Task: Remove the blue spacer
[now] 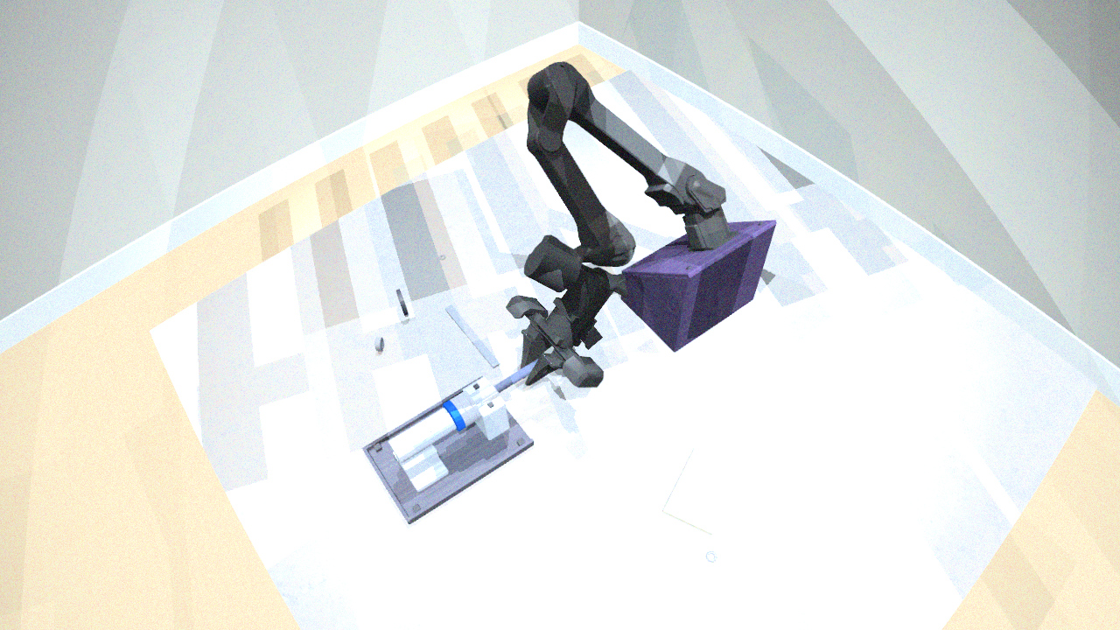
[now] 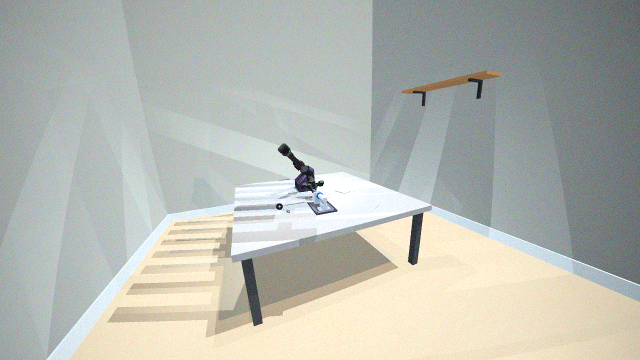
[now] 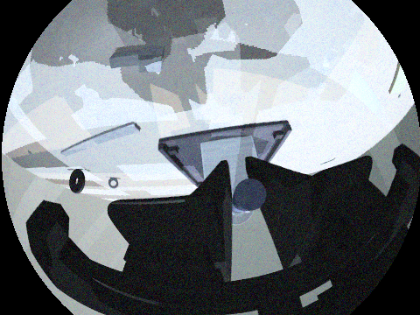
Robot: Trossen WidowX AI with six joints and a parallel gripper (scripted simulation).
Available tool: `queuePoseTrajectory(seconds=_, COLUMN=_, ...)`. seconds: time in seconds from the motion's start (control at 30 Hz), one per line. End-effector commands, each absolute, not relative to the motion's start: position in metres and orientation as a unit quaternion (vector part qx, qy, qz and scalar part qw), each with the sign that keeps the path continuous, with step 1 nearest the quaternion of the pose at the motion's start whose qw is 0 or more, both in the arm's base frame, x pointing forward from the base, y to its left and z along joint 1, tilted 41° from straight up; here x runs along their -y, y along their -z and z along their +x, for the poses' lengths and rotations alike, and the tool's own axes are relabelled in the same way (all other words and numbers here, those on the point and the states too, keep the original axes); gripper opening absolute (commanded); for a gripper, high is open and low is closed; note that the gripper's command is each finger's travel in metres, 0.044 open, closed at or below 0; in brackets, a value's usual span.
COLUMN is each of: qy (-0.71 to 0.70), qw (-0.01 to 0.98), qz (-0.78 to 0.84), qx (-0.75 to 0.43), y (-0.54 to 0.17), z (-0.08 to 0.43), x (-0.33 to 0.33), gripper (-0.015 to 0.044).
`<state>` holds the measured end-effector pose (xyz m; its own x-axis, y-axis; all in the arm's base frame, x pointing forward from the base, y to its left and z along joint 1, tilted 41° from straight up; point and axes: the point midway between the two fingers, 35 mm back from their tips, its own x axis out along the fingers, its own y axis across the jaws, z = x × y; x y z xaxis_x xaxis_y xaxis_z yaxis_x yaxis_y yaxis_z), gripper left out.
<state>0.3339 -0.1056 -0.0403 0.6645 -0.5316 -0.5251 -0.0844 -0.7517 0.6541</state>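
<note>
Gripping the shaft [image 1: 514,376] [image 3: 249,194], the pincer [image 1: 532,374] [image 3: 236,164] hovers near the white housing block [image 1: 493,416] [image 2: 316,197] [image 3: 220,150].
</note>
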Motion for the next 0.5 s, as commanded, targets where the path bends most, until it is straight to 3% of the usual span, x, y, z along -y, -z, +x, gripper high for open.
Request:
queuePoseTrajectory(seconds=0.0, qy=0.37, qw=0.305, qz=0.86, qx=0.179, y=0.0406, z=0.3319, x=0.1055, gripper=0.0)
queuePoseTrajectory(seconds=0.47, qy=0.37, qw=0.305, qz=0.86, qx=0.179, y=0.0407, z=0.3307, x=0.1053, gripper=0.0)
